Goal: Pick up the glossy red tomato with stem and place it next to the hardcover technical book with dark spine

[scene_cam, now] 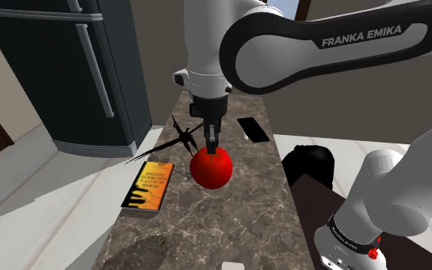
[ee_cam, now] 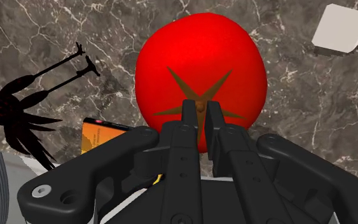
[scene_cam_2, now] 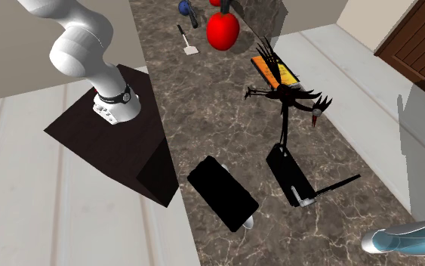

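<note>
**Stem grip on tomato (scene_cam: pixel 211 170): looks marginal**

In the shoulder view, the orange-covered book (scene_cam: pixel 149 186) lies flat on the desk (scene_cam: pixel 237 230), with the tomato near its right. From above, the pincer (scene_cam: pixel 209 144) is clamped on the stem, fingers almost together. The skin is glossy and round, so it's likely slippery and soft; a grip across the flanks seems safer.

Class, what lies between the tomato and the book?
In the shoulder view, only bare counter lies between the tomato and the book; the black bird figure stands farther back.

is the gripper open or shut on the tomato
Shut on the tomato: in the wrist view the gripper has its two black fingers nearly together, pinching the stem at the tomato's top.
</note>
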Controlling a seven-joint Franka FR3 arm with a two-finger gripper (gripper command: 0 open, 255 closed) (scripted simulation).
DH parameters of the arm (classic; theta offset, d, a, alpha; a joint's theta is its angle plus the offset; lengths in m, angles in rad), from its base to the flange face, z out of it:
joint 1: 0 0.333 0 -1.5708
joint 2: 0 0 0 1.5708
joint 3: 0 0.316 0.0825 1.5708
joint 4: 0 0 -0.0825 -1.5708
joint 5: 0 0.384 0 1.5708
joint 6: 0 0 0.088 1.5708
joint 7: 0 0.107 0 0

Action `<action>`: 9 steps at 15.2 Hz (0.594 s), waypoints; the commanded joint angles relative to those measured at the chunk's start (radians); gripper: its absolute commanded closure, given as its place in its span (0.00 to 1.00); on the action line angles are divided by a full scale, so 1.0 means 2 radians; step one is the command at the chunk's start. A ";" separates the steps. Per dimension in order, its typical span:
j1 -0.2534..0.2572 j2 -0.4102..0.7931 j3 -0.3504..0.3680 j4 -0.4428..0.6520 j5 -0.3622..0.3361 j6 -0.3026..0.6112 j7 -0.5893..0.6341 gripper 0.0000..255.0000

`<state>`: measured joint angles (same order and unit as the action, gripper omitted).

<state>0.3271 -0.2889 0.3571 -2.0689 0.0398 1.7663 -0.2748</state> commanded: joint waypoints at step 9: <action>0.001 0.007 0.005 -0.061 0.000 0.068 0.004 1.00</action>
<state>0.3297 -0.2778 0.3652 -2.1814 0.0396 1.8892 -0.2680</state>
